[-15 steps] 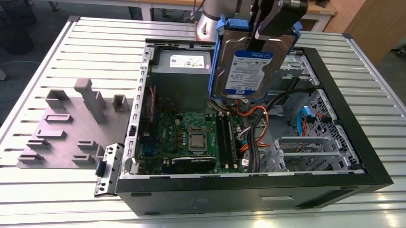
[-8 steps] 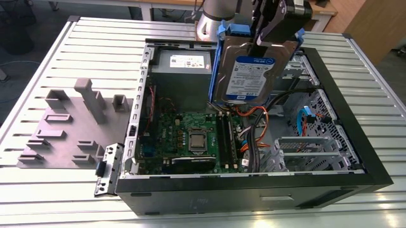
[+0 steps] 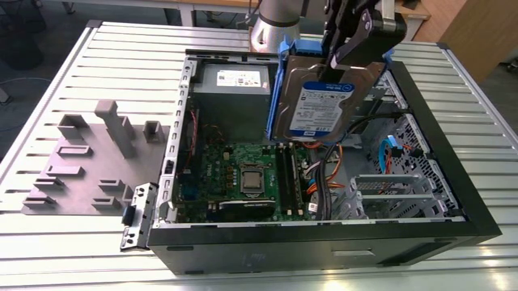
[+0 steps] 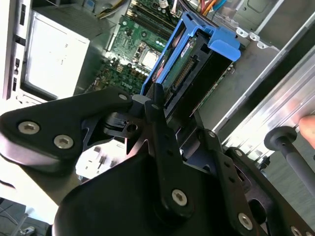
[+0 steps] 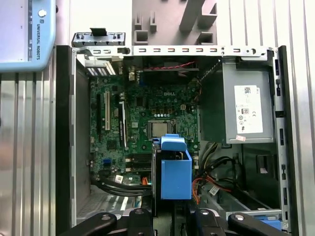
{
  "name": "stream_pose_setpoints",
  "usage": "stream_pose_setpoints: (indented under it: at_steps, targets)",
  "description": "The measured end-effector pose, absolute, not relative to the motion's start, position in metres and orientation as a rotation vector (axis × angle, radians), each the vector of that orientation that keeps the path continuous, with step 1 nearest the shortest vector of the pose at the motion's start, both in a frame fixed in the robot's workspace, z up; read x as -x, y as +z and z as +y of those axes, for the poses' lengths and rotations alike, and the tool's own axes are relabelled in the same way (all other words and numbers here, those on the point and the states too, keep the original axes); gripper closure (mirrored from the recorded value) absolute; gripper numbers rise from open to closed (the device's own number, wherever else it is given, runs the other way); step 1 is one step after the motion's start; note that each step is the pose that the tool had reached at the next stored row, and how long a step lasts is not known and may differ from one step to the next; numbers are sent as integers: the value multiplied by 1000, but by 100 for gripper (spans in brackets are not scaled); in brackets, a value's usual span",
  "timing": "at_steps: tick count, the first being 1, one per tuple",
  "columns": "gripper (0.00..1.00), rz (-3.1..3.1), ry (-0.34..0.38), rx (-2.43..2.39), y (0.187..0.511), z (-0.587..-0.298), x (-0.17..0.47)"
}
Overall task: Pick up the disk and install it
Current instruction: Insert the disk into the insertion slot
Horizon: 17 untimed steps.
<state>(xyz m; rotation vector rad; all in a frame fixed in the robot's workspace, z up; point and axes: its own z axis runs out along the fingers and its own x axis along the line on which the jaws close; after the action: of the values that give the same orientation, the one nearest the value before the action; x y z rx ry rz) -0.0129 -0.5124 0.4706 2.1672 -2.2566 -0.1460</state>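
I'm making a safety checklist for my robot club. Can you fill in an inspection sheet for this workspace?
Surface: slatted silver metal table carrying an open black computer case.
Job's things: the disk, a flat silver-metal hard drive with a white-and-blue label and blue plastic side rails, is held on edge above the case and is not yet seated.
Clutter: grey fixture plate with upright blocks beside the case at the exterior view's left; small grey metal bracket at the case's corner.
Grippers: black gripper shut on the disk's upper end.
Cables: orange, blue and black wires inside the case, below the disk.
Surroundings: wooden furniture past the table.
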Motion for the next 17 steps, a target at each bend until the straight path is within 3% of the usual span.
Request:
stream_pose_setpoints:
  at_steps: [17]
  targets:
    - [65,-2257,-146,-2167,469,-548,13]
